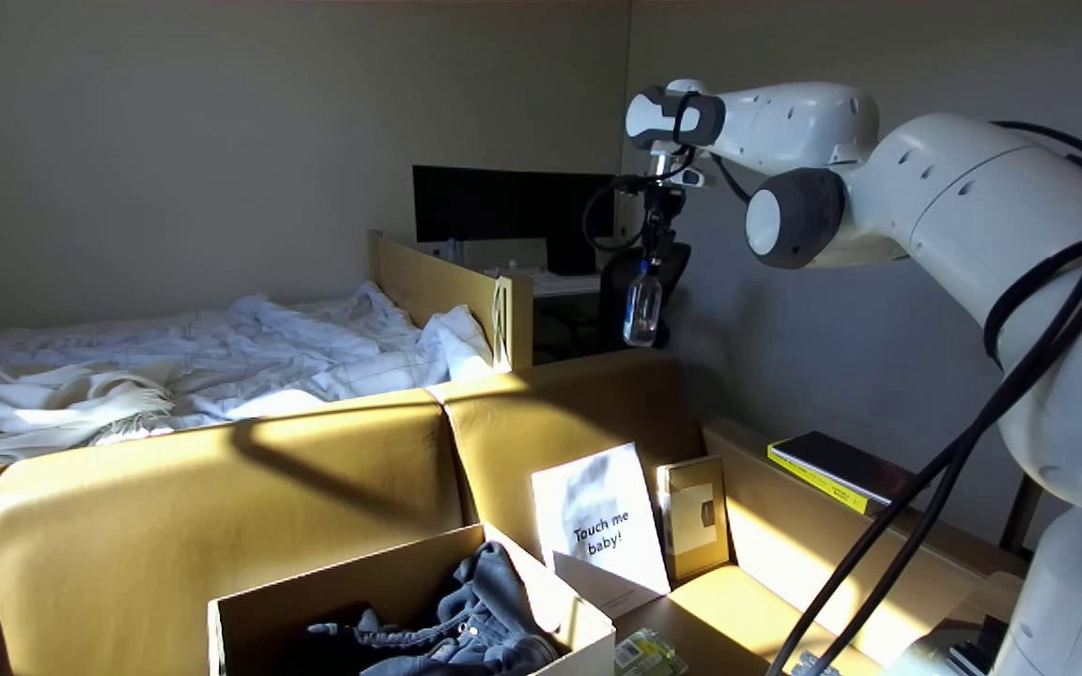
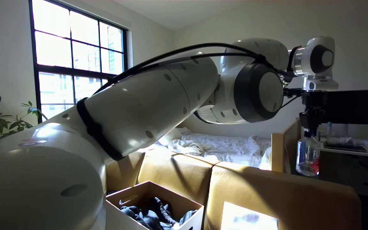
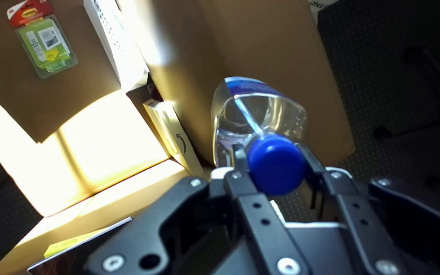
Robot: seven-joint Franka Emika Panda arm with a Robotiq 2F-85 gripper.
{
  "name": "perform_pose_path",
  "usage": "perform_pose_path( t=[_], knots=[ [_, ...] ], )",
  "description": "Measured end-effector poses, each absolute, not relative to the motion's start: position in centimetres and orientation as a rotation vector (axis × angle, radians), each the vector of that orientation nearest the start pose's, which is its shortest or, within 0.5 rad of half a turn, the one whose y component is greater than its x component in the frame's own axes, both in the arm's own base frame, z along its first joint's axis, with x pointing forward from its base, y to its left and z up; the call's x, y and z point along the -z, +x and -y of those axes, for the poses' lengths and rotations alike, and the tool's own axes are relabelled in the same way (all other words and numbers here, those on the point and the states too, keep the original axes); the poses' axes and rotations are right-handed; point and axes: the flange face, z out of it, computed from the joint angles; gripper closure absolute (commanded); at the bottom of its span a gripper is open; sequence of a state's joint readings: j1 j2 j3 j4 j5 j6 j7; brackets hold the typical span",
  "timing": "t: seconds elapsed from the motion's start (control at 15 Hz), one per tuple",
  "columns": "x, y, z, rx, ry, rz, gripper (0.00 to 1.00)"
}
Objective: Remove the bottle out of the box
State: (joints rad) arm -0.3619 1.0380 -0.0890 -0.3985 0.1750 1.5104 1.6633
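Lying rumpled at the far left in an exterior view, white bedding (image 1: 250, 352) showed beyond the tan sofa (image 1: 212, 507). Nearer, left of centre, the open box (image 1: 363, 587) held dark clothing (image 1: 494, 615). Just right of it, a white sign (image 1: 597, 498) leaned on the sofa. Farther off, the bottle (image 1: 641, 310) hung nearly upright in the air, outside the box and well apart from it; the gripper (image 3: 272, 153) had its jaws clamped on the blue cap (image 3: 276, 168). Next came a dark book (image 1: 846, 465) on the armrest (image 1: 785, 535), then, at the right, the white arm (image 1: 982, 207).
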Motion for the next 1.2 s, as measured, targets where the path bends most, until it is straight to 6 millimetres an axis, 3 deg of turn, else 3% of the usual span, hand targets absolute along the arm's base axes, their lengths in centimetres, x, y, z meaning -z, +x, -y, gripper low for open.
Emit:
perform_pose_path(
  t=[0.6, 1.2],
  knots=[
    [-46.1, 73.3, 28.3, 0.042, -1.443, -2.590, 0.89],
    [-43.1, 73.2, 28.1, -0.073, -1.350, -2.690, 0.89]
  ],
)
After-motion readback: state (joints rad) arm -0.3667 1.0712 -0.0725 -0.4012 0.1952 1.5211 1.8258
